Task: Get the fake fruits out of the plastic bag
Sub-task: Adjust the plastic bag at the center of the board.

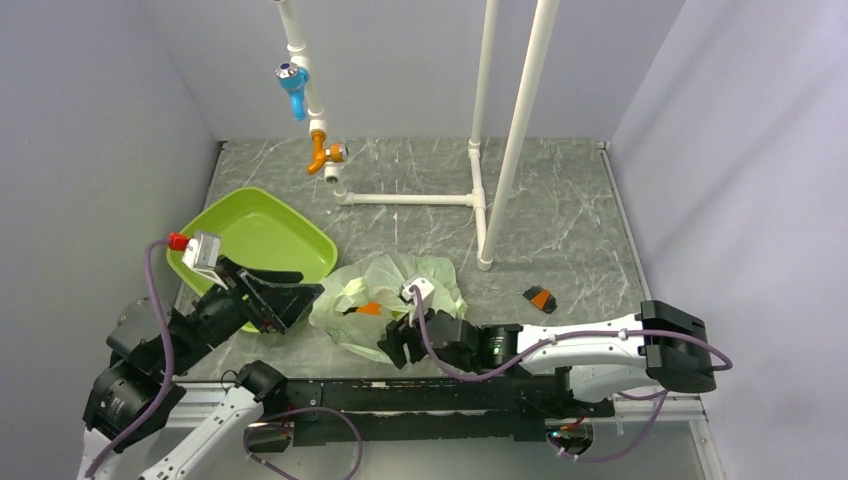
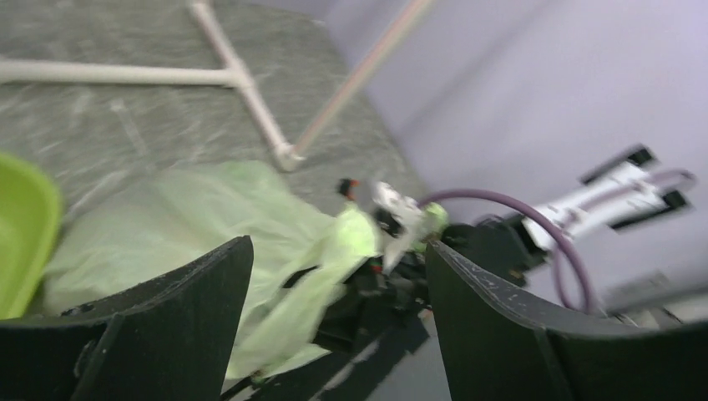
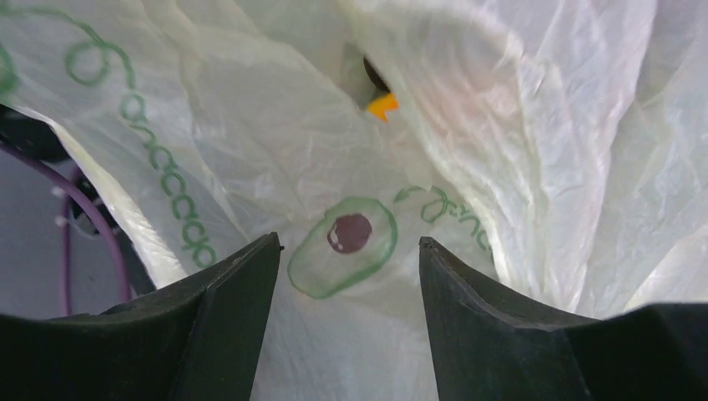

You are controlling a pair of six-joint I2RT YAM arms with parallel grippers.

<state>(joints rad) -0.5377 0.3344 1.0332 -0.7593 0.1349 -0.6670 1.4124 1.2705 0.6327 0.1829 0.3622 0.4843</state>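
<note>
The pale-green plastic bag (image 1: 392, 285) lies crumpled in the middle of the table. An orange fruit piece (image 1: 369, 309) shows at its near-left side. My left gripper (image 1: 303, 291) is open and empty at the bag's left edge; its blurred wrist view shows the bag (image 2: 209, 221) ahead of the open gripper (image 2: 338, 251). My right gripper (image 1: 393, 346) is open at the bag's near edge. In the right wrist view the gripper (image 3: 348, 242) faces the bag film (image 3: 250, 142) with an avocado print, and an orange piece (image 3: 383, 105) peeks from a fold. The other fruits are hidden.
A rigid lime-green tray (image 1: 290, 225) sits behind the left gripper. A small orange-black block (image 1: 541, 298) lies right of the bag. A white pipe frame (image 1: 480, 200) stands at the back with blue and orange fittings (image 1: 293, 85).
</note>
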